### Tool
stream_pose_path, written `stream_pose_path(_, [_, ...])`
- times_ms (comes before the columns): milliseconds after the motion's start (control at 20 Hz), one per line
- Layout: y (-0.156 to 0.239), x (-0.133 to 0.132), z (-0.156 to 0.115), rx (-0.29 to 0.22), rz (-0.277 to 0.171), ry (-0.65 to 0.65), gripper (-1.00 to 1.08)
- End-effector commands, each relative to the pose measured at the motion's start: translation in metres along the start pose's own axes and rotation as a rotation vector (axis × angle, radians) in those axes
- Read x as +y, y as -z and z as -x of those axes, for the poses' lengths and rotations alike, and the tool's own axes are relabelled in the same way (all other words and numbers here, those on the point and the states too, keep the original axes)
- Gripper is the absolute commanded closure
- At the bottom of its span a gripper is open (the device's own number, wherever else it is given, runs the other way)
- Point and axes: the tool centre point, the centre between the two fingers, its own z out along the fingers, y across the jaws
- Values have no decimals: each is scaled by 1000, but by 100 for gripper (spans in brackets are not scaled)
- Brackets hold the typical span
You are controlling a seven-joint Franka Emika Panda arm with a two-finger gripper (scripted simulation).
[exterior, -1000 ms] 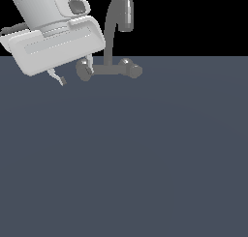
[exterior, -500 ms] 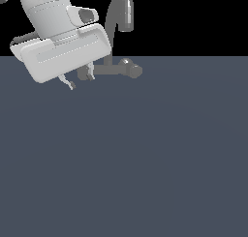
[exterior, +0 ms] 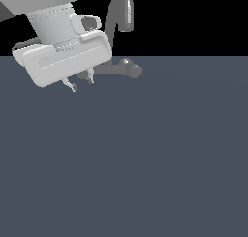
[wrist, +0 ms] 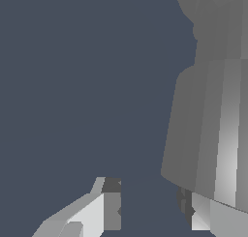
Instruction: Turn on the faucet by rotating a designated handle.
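Observation:
The faucet (exterior: 119, 13) stands at the far edge of the grey surface, with its gooseneck spout, a thin crossbar (exterior: 112, 69) and two knobs. The handle (exterior: 83, 75) is the knob at the exterior view's left end, mostly hidden behind my gripper (exterior: 82, 85). The gripper is open, with a fingertip on either side of the handle in the exterior view. In the wrist view the handle (wrist: 213, 125) looms large and shiny, close beside one finger (wrist: 193, 213). The other finger (wrist: 104, 204) stands apart from it. I cannot tell if anything touches.
The longer grey knob (exterior: 130, 68) sits at the crossbar's other end, toward the exterior view's right. The flat grey surface (exterior: 145, 158) stretches from the faucet to the near edge.
My gripper has moved toward the exterior view's right and now covers most of the left knob, which showed beside it a second ago.

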Motion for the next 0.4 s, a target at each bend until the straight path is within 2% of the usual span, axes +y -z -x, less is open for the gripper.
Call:
stream_pose_path(0, [-36,68,-3,22,-7,-164,-58])
stream_pose_path(50, [-38,81,4,35,-25,-234,27])
stream_pose_path(100, [-36,93,-3,66,-11,-162,74])
stream_pose_path(150, [-45,93,7,49,10,-174,61])
stream_pose_path(200, [-52,101,12,42,6,-214,57])
stream_pose_path(250, [-53,101,6,83,0,-241,63])
stream_pose_path(300, [-54,101,20,53,-7,-146,-16])
stream_pose_path(350, [-59,85,13,44,-9,-117,-16])
